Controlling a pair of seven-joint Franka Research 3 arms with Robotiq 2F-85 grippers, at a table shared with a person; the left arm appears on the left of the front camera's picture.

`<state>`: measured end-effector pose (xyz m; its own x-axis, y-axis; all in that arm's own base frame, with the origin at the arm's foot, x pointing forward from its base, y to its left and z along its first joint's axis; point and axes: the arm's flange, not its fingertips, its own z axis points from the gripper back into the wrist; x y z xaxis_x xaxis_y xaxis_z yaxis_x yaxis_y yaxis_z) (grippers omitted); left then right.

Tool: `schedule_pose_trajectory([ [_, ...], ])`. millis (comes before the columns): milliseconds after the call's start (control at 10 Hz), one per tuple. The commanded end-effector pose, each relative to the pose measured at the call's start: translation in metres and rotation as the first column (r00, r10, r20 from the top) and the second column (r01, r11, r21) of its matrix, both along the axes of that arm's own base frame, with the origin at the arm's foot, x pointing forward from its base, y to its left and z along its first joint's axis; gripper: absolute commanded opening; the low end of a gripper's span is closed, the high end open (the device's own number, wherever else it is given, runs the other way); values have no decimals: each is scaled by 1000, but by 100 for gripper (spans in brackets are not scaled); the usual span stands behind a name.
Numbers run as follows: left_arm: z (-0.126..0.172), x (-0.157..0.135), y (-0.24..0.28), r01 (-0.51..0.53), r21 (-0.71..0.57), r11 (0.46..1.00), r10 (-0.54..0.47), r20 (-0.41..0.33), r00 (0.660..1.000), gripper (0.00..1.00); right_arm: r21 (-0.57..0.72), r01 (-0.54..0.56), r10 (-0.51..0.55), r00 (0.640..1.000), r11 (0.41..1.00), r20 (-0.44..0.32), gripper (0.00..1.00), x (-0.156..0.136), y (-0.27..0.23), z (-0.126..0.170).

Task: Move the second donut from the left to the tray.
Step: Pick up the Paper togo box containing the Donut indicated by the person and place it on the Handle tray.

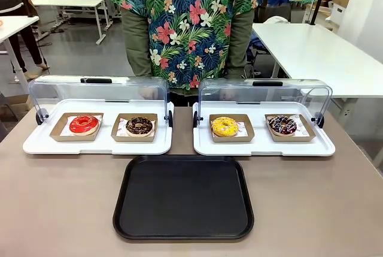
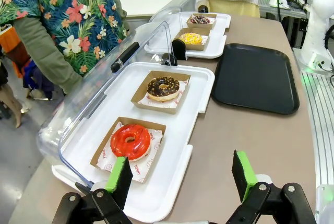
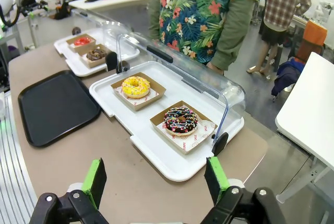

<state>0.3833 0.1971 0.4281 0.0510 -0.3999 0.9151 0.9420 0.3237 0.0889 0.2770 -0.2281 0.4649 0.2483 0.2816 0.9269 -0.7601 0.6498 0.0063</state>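
Front view: chocolate donut [image 1: 139,126] sits in cardboard holder [image 1: 120,133], right slot of left white display tray [image 1: 36,143], clear lid [image 1: 60,89] raised. Black tray [image 1: 183,200] lies just in front.

Left wrist view: left gripper [image 2: 182,162] spread wide, nothing held, hovering near red donut [image 2: 130,141]. Right gripper [image 3: 155,164] likewise spread, holding nothing.

Step judged: approach not yet begun. Next move: left gripper reaches past red donut, straddles holder, closes gently.
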Motion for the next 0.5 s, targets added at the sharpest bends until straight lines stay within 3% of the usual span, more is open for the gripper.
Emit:
schedule_pose_trajectory([
  [0, 3, -1, 0, -2, 9, 1000, 2, -13, 1000, 100, 2, -4, 4, 999, 1000, 39, 100, 4, -2, 1],
  [400, 3, -1, 0, -2, 9, 1000, 2, -13, 1000, 100, 2, -4, 4, 999, 1000, 39, 100, 4, -2, 1],
])
